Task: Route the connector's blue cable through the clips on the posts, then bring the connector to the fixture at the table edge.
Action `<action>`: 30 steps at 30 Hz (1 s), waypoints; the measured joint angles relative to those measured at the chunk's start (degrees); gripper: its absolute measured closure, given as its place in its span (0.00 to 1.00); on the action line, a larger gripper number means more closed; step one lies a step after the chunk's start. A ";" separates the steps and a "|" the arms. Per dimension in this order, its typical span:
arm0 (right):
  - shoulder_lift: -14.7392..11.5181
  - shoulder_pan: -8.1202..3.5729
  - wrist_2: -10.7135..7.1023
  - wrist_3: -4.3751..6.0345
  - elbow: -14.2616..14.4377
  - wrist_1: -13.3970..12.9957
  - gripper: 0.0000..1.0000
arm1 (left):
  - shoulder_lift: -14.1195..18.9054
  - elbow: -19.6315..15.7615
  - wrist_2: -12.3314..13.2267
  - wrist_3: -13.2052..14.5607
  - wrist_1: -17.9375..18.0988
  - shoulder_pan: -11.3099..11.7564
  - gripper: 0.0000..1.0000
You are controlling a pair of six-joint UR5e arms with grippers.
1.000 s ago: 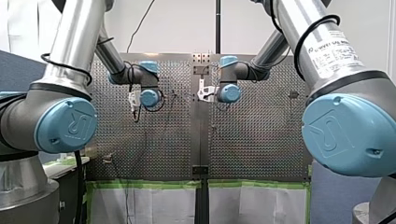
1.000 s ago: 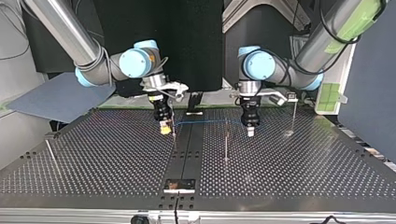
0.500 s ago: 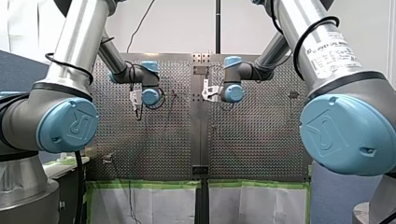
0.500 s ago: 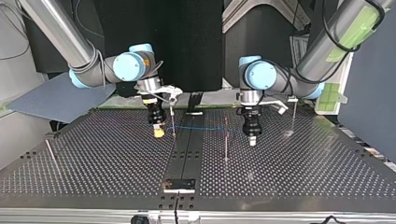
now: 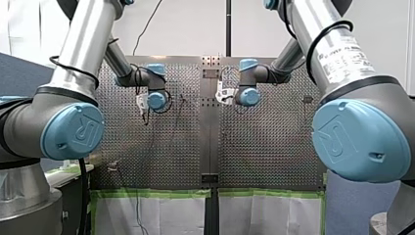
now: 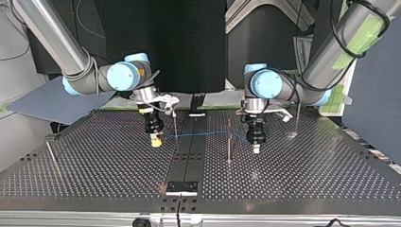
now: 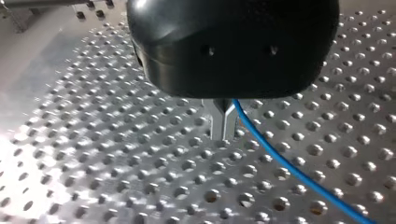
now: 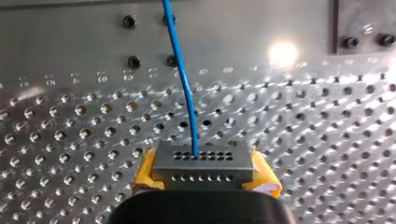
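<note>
In the right wrist view a grey connector [image 8: 201, 161] sits between the yellow pads of my right gripper [image 8: 204, 175], which is shut on it. The blue cable [image 8: 183, 84] leaves the connector's face and runs ahead over the perforated plate. My left gripper [image 7: 224, 132] has its metal fingers shut on the blue cable [image 7: 289, 165], just above the table. In the top view my right gripper [image 6: 155, 140] is left of centre and my left gripper [image 6: 256, 147] right of centre. The cable [image 6: 208, 134] is stretched between them and crosses two thin posts [image 6: 175, 125] [image 6: 229, 142]; whether it sits in their clips I cannot tell.
In the top view a metal fixture [image 6: 182, 187] sits at the near table edge on the dark centre strip. Another post [image 6: 298, 118] stands at the far right, and a leaning rod [image 6: 51, 153] at the left. A black bracket [image 6: 196, 101] stands at the far edge.
In the top view my right gripper has moved left and nearer with the connector. My left gripper has come slightly nearer, and the cable has shifted with them.
</note>
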 joint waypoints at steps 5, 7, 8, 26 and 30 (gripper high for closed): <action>2.22 -0.55 -0.50 0.09 -1.25 0.09 0.99 | -2.33 1.83 0.10 -0.20 -0.47 0.16 1.00; 2.84 -0.82 -0.74 0.13 -1.45 -0.08 0.99 | -3.16 2.33 0.08 -0.34 -0.43 0.27 1.00; 3.07 -0.93 -0.86 0.13 -1.56 -0.11 0.99 | -3.40 2.49 0.09 -0.40 -0.40 0.32 1.00; 4.40 -1.40 -1.93 0.17 -3.68 0.53 0.99 | -3.89 2.89 -0.86 -0.38 -0.32 0.65 1.00; 4.41 -1.40 -2.02 0.17 -3.69 0.54 0.99 | -3.88 2.89 -0.81 -0.34 -0.31 0.64 1.00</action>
